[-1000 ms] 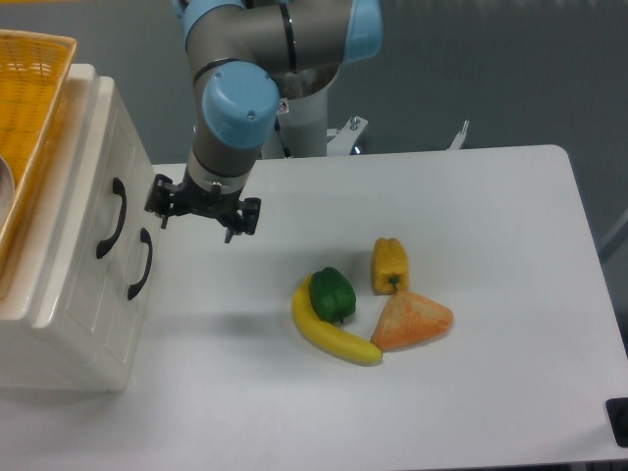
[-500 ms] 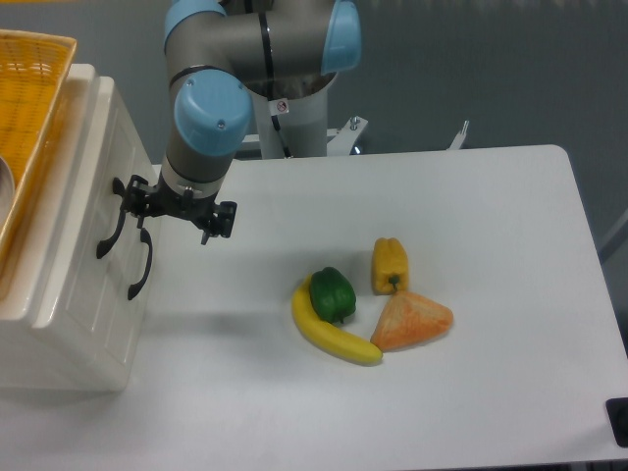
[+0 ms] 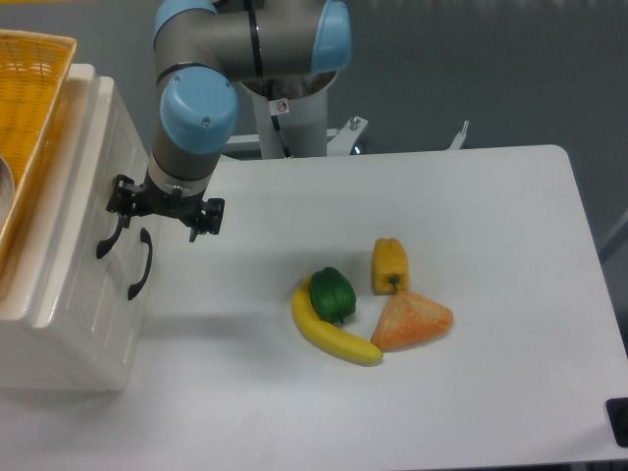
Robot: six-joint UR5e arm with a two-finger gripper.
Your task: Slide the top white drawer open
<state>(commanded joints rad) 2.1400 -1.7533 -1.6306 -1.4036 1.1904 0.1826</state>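
Across the middle of the scene lies the white table [image 3: 471, 216], running from the cabinet at the left edge to the right side of the view. At the left stands the cream-white cabinet [image 3: 59, 324], with a yellow woven basket [image 3: 29, 78] resting on its top. The robot arm [image 3: 226, 59] reaches down from the far side, grey with blue joint caps, ending just in front of the cabinet face. The top white drawer [image 3: 93, 191] sits in the upper part of the cabinet front, flush with the face, its curved black handle partly hidden behind the gripper. The lower drawer [image 3: 113, 294] shows its own black handle just below and nearer. The gripper [image 3: 162, 204] hangs at the level of the upper handle, its left fingertip at the handle and its right fingertip out over the table, the jaws spread apart and clasping nothing. Right of centre on the table lie a banana [image 3: 329, 334], an orange wedge-shaped piece [image 3: 412, 322], a green pepper [image 3: 332, 294] touching the banana, and a yellow pepper [image 3: 389, 265].
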